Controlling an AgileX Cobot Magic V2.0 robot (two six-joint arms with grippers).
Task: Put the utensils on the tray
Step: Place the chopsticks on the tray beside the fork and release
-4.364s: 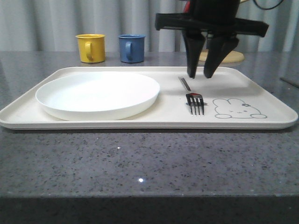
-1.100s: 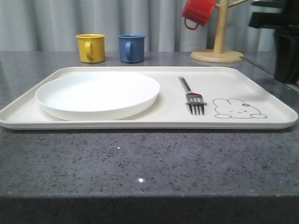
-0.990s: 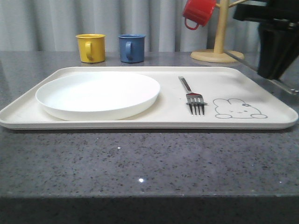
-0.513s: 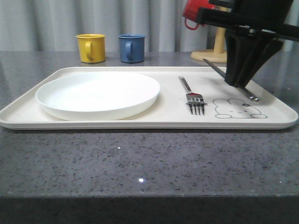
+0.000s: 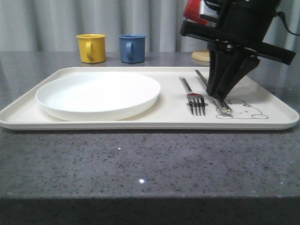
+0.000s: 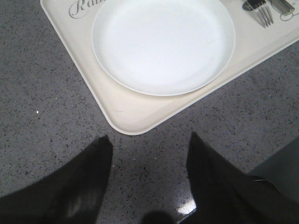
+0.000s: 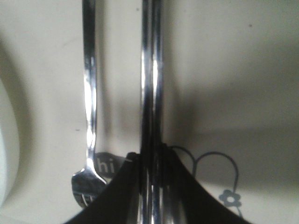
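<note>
The right gripper (image 5: 219, 96) has its jaws pinched tight on the chopsticks (image 5: 209, 89), low over the tray (image 5: 140, 123) just beside the fork (image 5: 193, 97). The chopsticks' long axis runs front to back alongside the fork, their near ends over the rabbit drawing (image 5: 243, 109). The fork's tines face the front edge. The left gripper (image 6: 148, 163) hovers over the countertop (image 6: 42, 112), jaws about half open and holding nothing.
</note>
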